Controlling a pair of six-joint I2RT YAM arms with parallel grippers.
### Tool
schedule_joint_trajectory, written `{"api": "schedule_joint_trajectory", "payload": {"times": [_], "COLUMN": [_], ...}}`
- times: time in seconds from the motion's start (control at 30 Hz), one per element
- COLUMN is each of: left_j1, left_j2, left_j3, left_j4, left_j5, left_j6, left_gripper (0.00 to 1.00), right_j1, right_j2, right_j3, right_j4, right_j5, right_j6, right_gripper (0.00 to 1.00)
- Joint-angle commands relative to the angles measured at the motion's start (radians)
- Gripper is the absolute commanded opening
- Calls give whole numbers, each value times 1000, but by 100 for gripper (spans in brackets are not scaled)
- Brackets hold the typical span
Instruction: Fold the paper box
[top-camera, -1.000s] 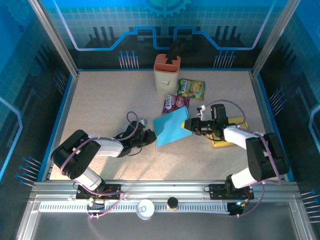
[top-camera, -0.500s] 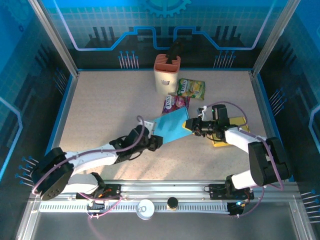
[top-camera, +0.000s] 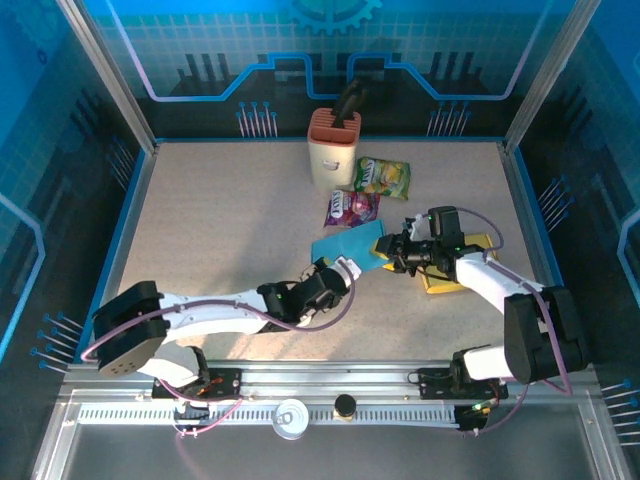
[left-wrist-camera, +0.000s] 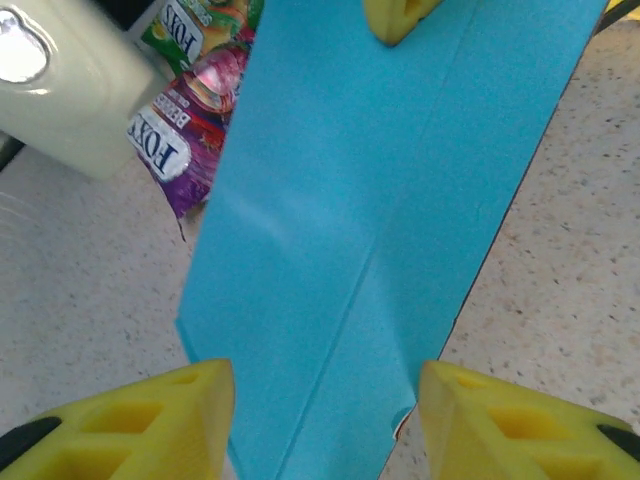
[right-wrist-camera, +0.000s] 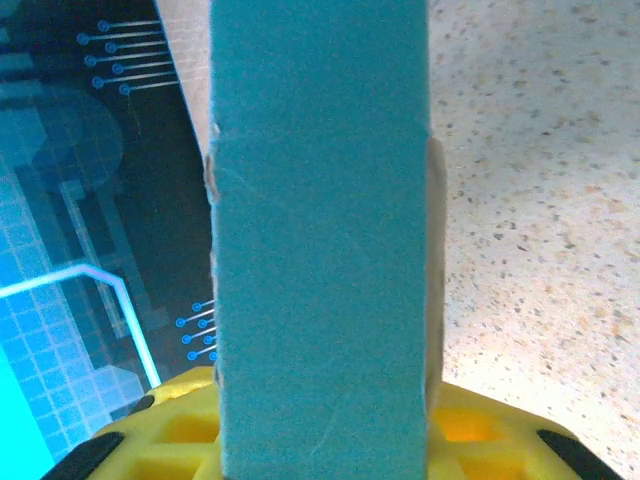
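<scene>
The paper box (top-camera: 345, 245) is held up as a flat blue sheet just right of the middle of the top view, above the speckled table (top-camera: 220, 220). In the left wrist view I see 1 straight crease running down it from the upper right toward the bottom centre.

Its right end is held by the right gripper (top-camera: 384, 250). In the right wrist view the sheet stands edge-up through the centre of the frame, and that gripper's yellow fingers (right-wrist-camera: 160, 430) are closed on it. In the left wrist view 1 yellow tip of it sits on the sheet at the top edge.

The left gripper (top-camera: 338, 272) is at the sheet's lower left end. Its 2 fingers (left-wrist-camera: 130, 420) stand well apart at the bottom corners of the left wrist view, with the near end of the sheet between them. I cannot tell whether either one touches the paper.

Just above the sheet lies a purple snack packet (top-camera: 350, 207), its lower edge meeting the sheet's edge. A green and yellow packet (top-camera: 383, 178) lies up and to the right of that. A cream holder (top-camera: 332, 150) with an orange rim stands in the upper centre, with something dark sticking out of it. At the right, a flat yellow object (top-camera: 452, 278) lies partly hidden beneath the right arm
</scene>
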Motion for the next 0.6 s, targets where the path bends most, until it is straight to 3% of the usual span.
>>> {"api": "schedule_joint_trajectory", "payload": {"times": [0.0,0.17,0.43,0.57], "left_j1": [-9,-48,-56,-54], "left_j2": [55,78,-84,-16], "left_j3": [21,10,-84,-54], "left_j4": [-37,26,66,26], "left_j5": [-110,-110,-34,-62], "left_j6": [118,186,173,214], "left_gripper": [53,53,57,58], "right_j1": [-16,-30,-53,-53], "right_j2": [-11,-2,-12,-28], "right_j3": [26,20,17,13], "right_j4": [-71,-60,-84,-82], "right_j5": [-84,-98,-104,-110], "right_j6": [36,51,36,53], "right_gripper": [27,25,23,23]}}
